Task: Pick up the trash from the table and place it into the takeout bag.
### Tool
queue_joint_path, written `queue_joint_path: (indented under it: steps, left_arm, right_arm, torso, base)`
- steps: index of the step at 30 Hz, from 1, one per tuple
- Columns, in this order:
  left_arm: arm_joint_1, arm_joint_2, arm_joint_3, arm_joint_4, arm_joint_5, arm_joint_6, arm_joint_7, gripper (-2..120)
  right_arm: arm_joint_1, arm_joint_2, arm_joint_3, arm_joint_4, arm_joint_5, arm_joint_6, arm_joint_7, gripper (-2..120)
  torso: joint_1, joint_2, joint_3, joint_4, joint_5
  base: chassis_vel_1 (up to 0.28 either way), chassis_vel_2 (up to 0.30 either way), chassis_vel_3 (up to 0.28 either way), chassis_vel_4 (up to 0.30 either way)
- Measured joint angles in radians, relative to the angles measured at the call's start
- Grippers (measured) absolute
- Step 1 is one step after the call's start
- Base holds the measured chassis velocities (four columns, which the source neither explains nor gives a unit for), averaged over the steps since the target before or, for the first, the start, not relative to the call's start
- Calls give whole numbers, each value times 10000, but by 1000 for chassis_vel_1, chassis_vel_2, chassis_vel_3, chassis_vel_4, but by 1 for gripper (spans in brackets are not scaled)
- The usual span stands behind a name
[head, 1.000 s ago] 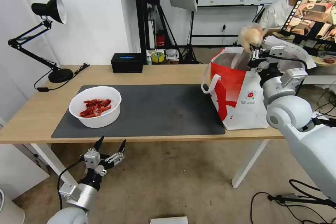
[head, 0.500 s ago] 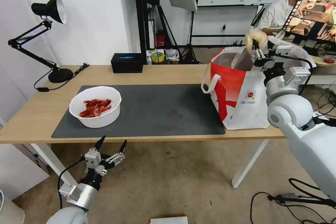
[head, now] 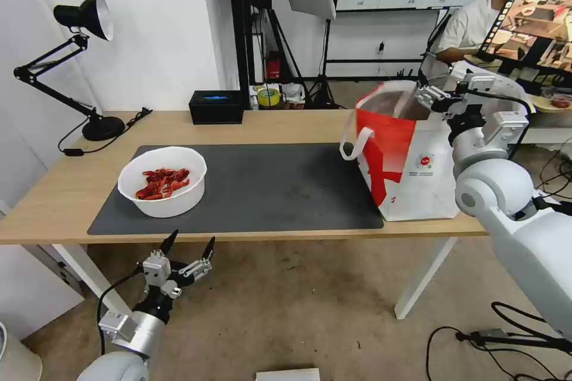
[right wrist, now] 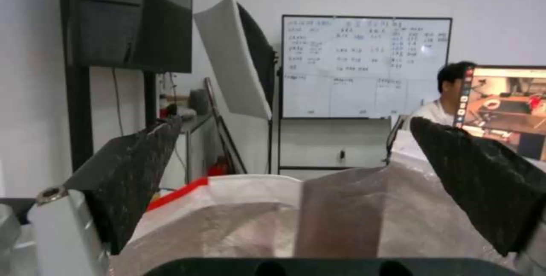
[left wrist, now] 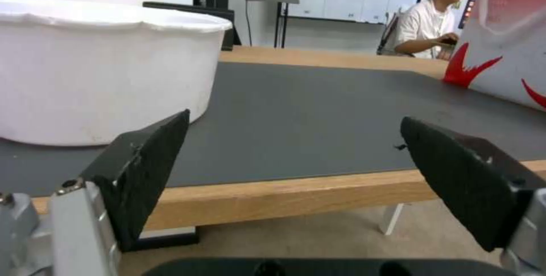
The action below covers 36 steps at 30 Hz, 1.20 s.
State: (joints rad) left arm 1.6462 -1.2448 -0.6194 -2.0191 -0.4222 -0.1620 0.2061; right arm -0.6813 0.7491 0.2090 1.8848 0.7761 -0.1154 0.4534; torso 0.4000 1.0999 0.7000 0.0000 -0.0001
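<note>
Spread, empty right gripper hovers over crinkly silver-lined takeout bag; left gripper splayed below table.

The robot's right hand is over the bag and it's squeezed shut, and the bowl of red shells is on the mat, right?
Not quite. The right gripper is over the bag, but its fingers are spread open with nothing between them, as the right wrist view shows. The bowl of red shells does sit on the mat.

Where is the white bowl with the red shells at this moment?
In the head view, the white bowl stands on the dark mat's left end, above the open left gripper.
</note>
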Motion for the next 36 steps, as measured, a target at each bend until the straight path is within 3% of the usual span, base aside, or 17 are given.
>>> queue_joint_path:
  steps: [6, 18, 22, 31, 36]
  left_arm:
    - [28, -6, -24, -17, -4, 0, 0, 100]
    - [111, -123, -144, -68, -10, -99, -17, 100]
    - [239, -230, -262, -131, -10, -104, 25, 100]
    - [385, -440, -387, -75, 8, -203, 108, 100]
    - [390, -442, -387, -26, 12, -247, 136, 100]
  right_arm:
    - [-225, -8, 9, 337, 499, -47, -236, 100]
    - [-1943, -230, 164, 2628, 1364, -127, -2246, 100]
    - [-2102, -227, 69, 2934, 1361, -221, -2426, 100]
    - [-4645, 309, 508, 3647, -192, -335, -2673, 100]
    - [-7108, 1219, 1168, 3951, -1697, -150, -2626, 100]
  torso:
    - [0, 0, 0, 1, 1]
    - [0, 0, -1, -1, -1]
    - [-1, 1, -1, 0, -2]
    - [-1, 1, -1, 0, 2]
    - [-2, 1, -1, 0, 0]
  base:
    - [0, 0, 0, 0]
    - [0, 0, 0, 0]
    - [0, 0, 0, 0]
    - [0, 0, 0, 0]
    - [0, 0, 0, 0]
